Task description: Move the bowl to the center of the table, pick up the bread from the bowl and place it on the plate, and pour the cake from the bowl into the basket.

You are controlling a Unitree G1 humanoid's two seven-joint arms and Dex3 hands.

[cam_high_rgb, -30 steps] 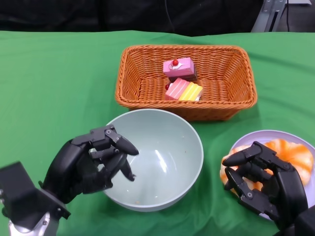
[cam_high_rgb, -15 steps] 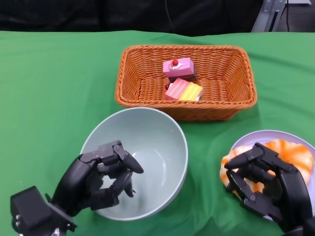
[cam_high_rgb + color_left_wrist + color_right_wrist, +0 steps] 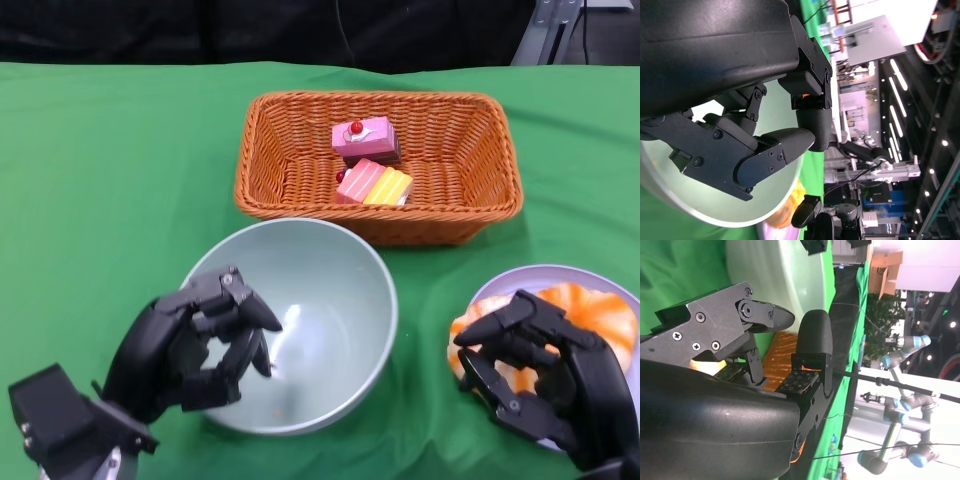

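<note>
Your left hand (image 3: 200, 345) grips bowl (image 3: 330, 320) at near-left rim, fingers curled over edge. Your right hand (image 3: 545, 375) over bread (image 3: 600, 310) on plate (image 3: 500, 288); grasp unclear.

In the middle of the frame we see the pale green bowl (image 3: 320, 320) on the green counter (image 3: 110, 170), with our left hand (image 3: 200, 345) curled over its left rim. Above it, the basket (image 3: 378, 165) holds two cake pieces (image 3: 368, 160). At lower right, our right hand (image 3: 545, 375) covers the bread (image 3: 590, 315) on the plate (image 3: 560, 275).
</note>
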